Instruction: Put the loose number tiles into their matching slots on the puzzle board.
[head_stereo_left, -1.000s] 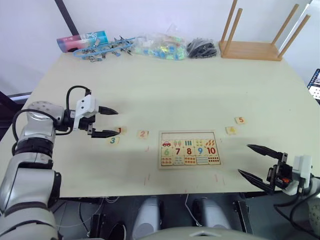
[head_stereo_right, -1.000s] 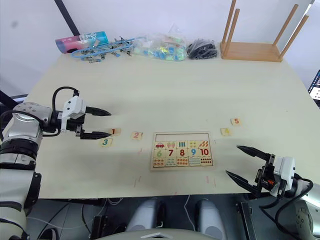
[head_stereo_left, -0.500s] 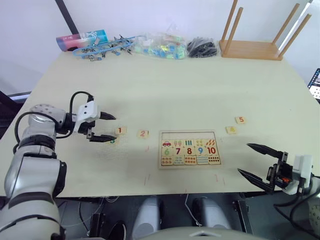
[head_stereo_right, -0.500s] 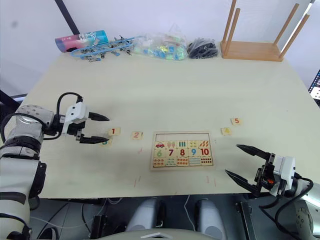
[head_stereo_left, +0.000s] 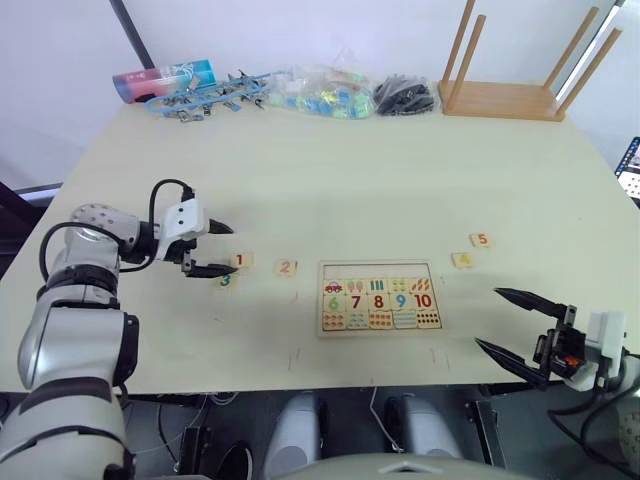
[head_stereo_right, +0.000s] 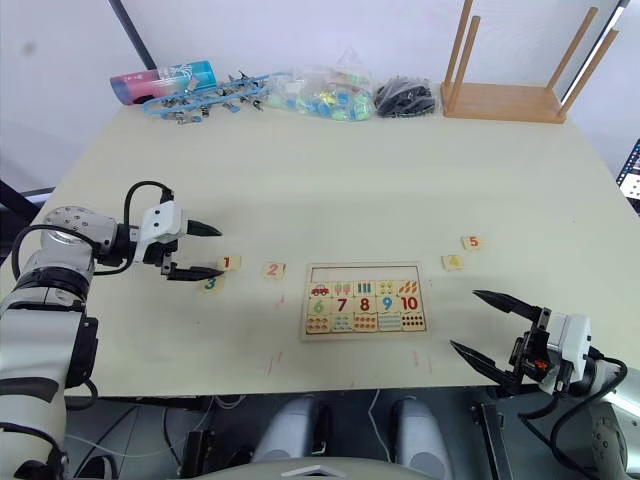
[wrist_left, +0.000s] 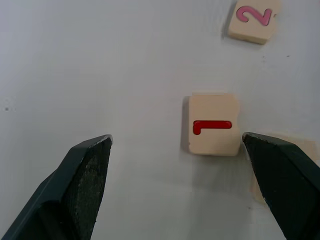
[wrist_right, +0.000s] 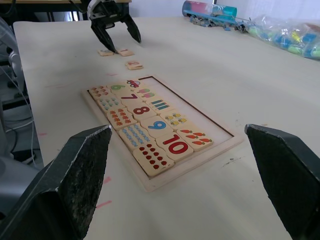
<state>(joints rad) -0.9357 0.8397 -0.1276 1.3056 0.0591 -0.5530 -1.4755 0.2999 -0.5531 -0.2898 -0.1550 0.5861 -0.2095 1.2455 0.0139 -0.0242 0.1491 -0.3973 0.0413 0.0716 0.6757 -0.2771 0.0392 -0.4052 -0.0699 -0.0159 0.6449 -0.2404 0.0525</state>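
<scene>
Tile 1 (wrist_left: 211, 125), a flat pale wood square with rounded corners and a red digit, lies on the smooth table between the left gripper's (wrist_left: 177, 150) wide-apart black wedge fingers, nearer one tip. Right gripper (wrist_right: 180, 145) is spread open too, puzzle board (wrist_right: 150, 185) just past its fingertips.

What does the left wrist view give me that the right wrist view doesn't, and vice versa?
Left wrist view: the red digit on the 1 tile reads plainly, and the tile lies between the open left tool's fingers. Right wrist view: the puzzle board, its top row of slots empty, beyond the open right tool. Both: the 2 tile and the table.
</scene>
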